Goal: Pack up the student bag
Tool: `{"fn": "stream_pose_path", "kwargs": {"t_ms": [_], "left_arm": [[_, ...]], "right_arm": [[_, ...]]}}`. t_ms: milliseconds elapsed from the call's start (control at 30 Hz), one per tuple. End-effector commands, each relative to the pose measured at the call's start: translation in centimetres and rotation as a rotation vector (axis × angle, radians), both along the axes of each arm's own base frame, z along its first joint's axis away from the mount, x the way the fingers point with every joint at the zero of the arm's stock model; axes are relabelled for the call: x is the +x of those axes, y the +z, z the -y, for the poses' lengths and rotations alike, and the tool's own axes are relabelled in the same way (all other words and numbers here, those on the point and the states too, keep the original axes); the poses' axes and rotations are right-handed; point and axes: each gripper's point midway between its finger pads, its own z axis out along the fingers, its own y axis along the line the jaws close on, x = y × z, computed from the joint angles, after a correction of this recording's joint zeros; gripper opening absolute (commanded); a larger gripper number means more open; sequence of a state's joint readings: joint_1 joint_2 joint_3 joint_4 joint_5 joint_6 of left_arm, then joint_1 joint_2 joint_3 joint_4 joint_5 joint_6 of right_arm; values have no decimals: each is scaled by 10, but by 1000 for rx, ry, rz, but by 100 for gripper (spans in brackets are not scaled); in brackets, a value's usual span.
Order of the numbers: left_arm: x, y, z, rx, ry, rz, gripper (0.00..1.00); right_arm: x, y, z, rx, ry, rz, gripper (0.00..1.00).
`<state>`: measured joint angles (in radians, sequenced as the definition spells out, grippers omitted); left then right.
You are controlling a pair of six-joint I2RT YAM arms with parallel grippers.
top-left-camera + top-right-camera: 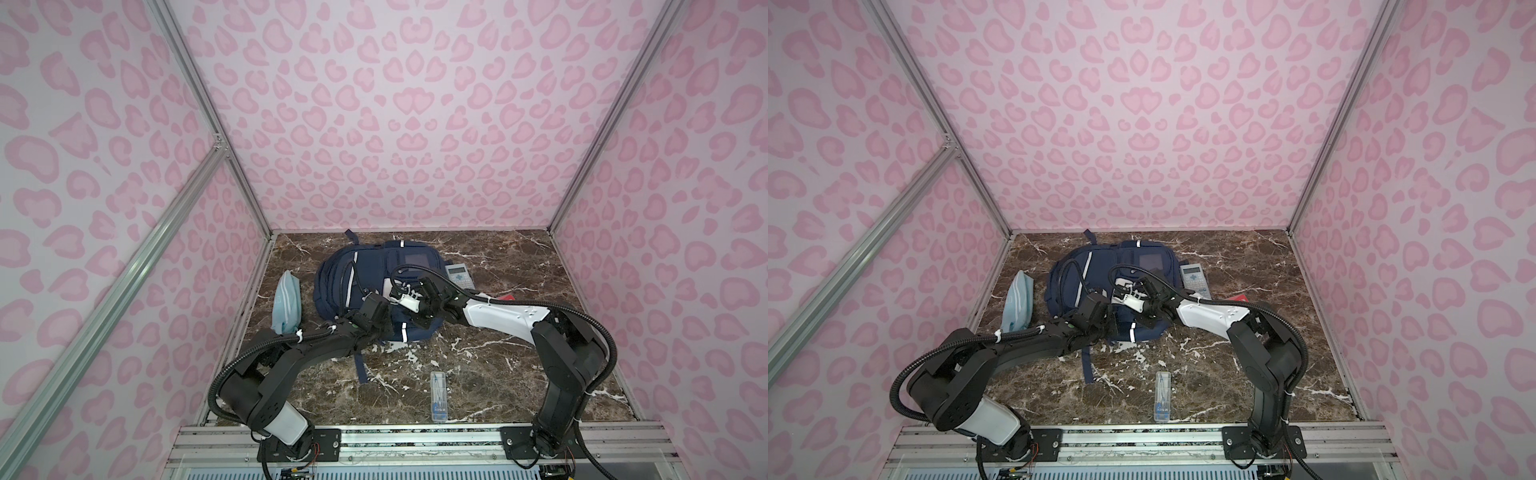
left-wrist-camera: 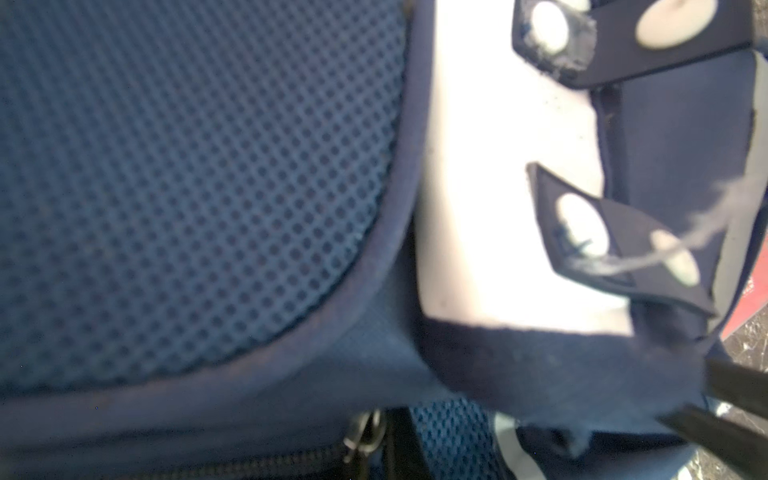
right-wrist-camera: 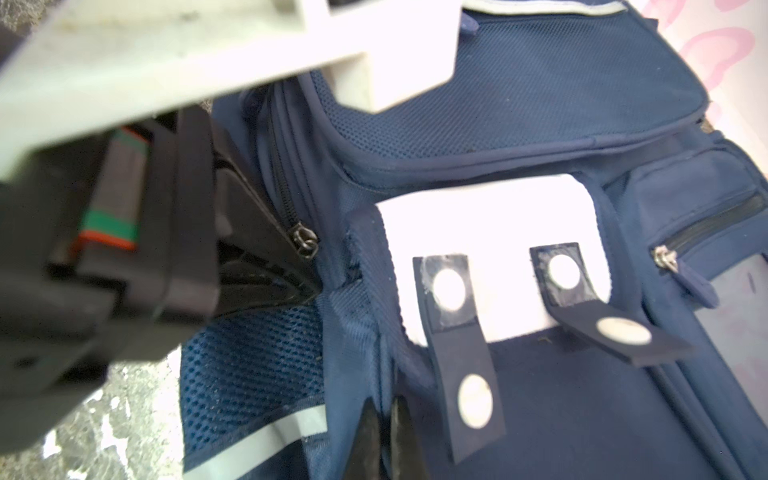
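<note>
L gripper (image 3: 307, 266) is pressed together at the zip pull (image 3: 306, 244); R gripper (image 3: 388, 440) pinches a pocket edge (image 3: 365, 291) of the student bag (image 1: 332, 286), lying flat mid-rear on the table (image 1: 478, 374). If L has only part of the pull, we reckon it slips off or the bag drags. L's tips sit at the bottom edge of its wrist view, so hold = unconfirmed.

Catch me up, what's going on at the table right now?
Both arms are on the student bag, which lies flat. The left gripper is shut at a zip pull on its side. The right gripper is shut, apparently pinching fabric beside the white patch. The blue pouch, calculator and clear case lie outside it, unpacked.
</note>
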<state>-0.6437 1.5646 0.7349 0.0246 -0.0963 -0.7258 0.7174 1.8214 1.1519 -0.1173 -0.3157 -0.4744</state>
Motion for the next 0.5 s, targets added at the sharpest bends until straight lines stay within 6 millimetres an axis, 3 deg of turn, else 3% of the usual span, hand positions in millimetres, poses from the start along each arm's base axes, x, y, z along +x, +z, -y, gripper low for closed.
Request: {"fn": "stream_pose_path", "kwargs": {"t_ms": [0, 267, 367, 467], "left_arm": [[-3, 6, -2, -44, 8, -23, 3], [-7, 17, -35, -114, 58, -31, 3], [-10, 20, -31, -169, 31, -42, 3], [-13, 29, -20, -216, -5, -35, 3]], "right_arm": [[1, -12, 15, -48, -40, -6, 0], [16, -23, 47, -130, -137, 18, 0], [24, -18, 54, -122, -176, 24, 0], [14, -11, 42, -84, -126, 24, 0]]}}
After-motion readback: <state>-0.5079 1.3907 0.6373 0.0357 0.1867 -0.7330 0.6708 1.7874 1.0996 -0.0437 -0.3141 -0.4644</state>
